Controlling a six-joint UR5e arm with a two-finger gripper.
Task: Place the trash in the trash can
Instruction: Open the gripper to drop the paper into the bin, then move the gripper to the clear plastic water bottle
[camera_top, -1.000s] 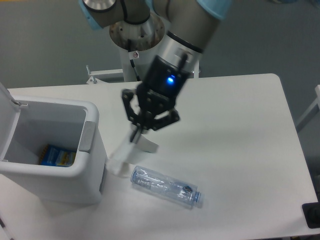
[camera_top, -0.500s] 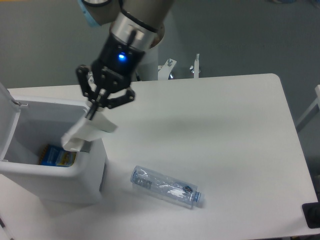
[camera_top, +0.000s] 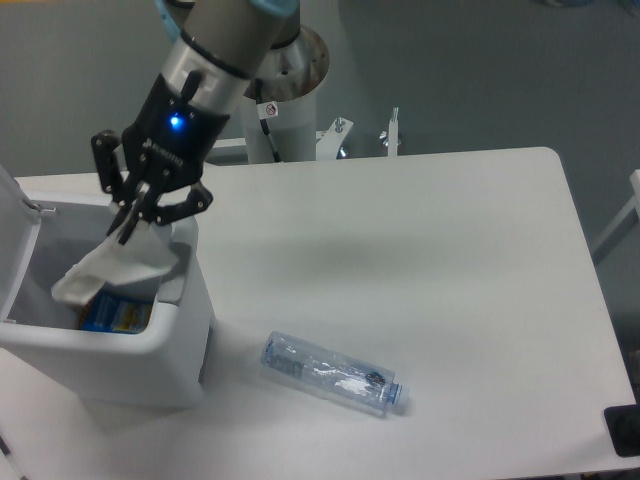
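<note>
The white trash can (camera_top: 150, 345) stands at the table's left with its lid up. My gripper (camera_top: 131, 228) hangs over the can's open top, shut on the upper end of a crumpled white paper carton (camera_top: 112, 265) that dangles down into the opening. A crushed clear bluish plastic bottle (camera_top: 333, 373) with a white cap lies flat on the table, to the right of the can and well below my gripper.
A blue and yellow item (camera_top: 115, 313) lies at the bottom of the can. The arm's base column (camera_top: 290, 110) stands behind the table's far edge. A dark object (camera_top: 624, 432) shows at the lower right corner.
My gripper has carried the white carton leftward from above the table beside the bottle, level past the can's right wall, until it hangs over the can's opening. The bottle has not moved.
</note>
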